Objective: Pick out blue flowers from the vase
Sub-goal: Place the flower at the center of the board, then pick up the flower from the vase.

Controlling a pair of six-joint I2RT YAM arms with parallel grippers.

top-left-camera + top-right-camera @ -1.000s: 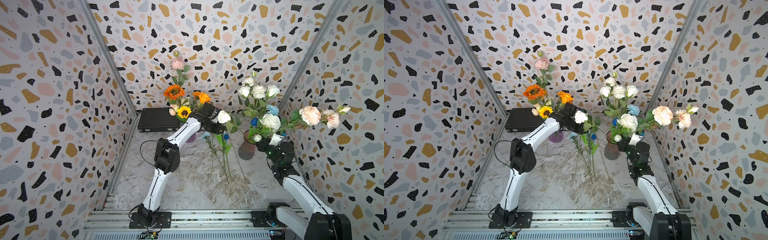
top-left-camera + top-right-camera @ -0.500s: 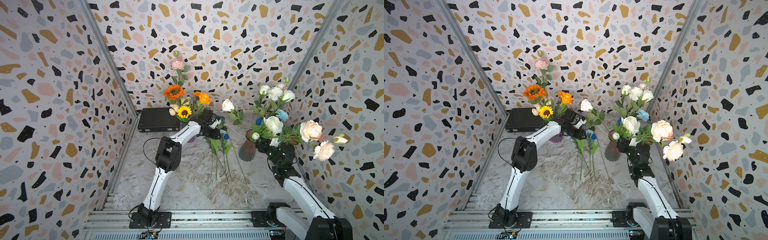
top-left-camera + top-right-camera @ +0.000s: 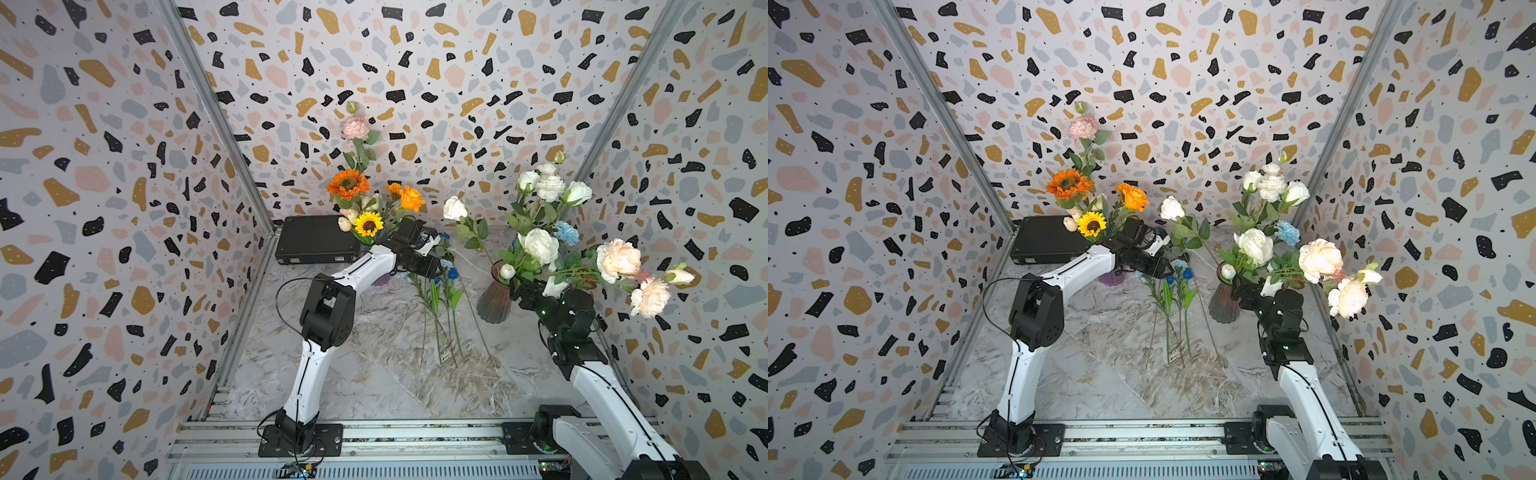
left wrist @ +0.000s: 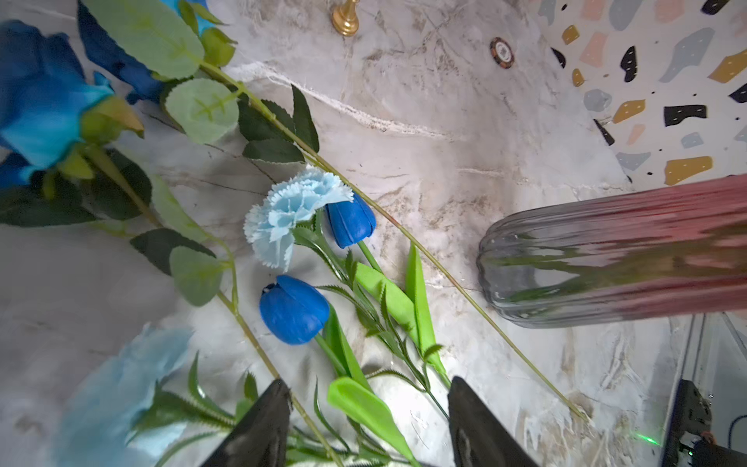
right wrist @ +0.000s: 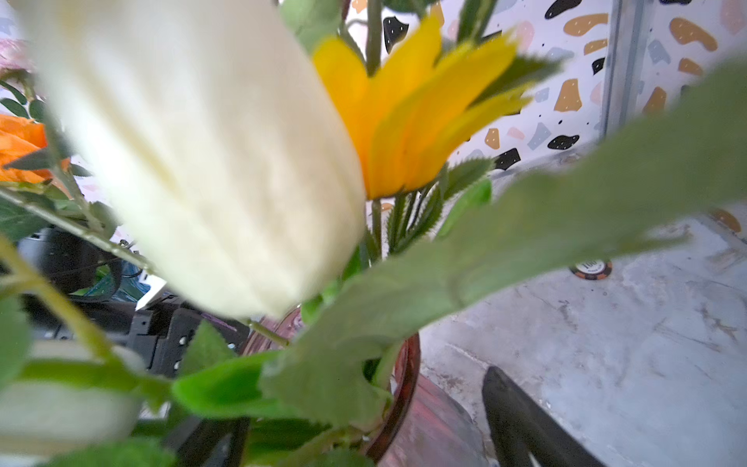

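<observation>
When looking down in both top views, find blue flowers (image 3: 452, 273) (image 3: 1187, 273) already lying on the counter (image 3: 374, 374) between the purple vase (image 3: 380, 281) and the brown glass vase (image 3: 493, 301), plus one pale blue carnation (image 3: 566, 232) (image 3: 1287, 232) up among the white roses (image 3: 540, 245) in the brown one. Looks like the set-down step, nearly over.

Through the left wrist view: left jaws parted, clamping nothing, above two blue tulips (image 4: 294, 309), a sky-blue carnation (image 4: 291, 214) and a blue rose (image 4: 44, 109) flat on the counter.

Through the right wrist view: right jaws spread wide by the vase rim (image 5: 404, 384), one finger (image 5: 525, 424) beside the glass with no contact showing, the other lost behind leaves.

Next, probably: reach for that carnation in the vase, pinch low on its stem, lift straight up without dragging white roses along
</observation>
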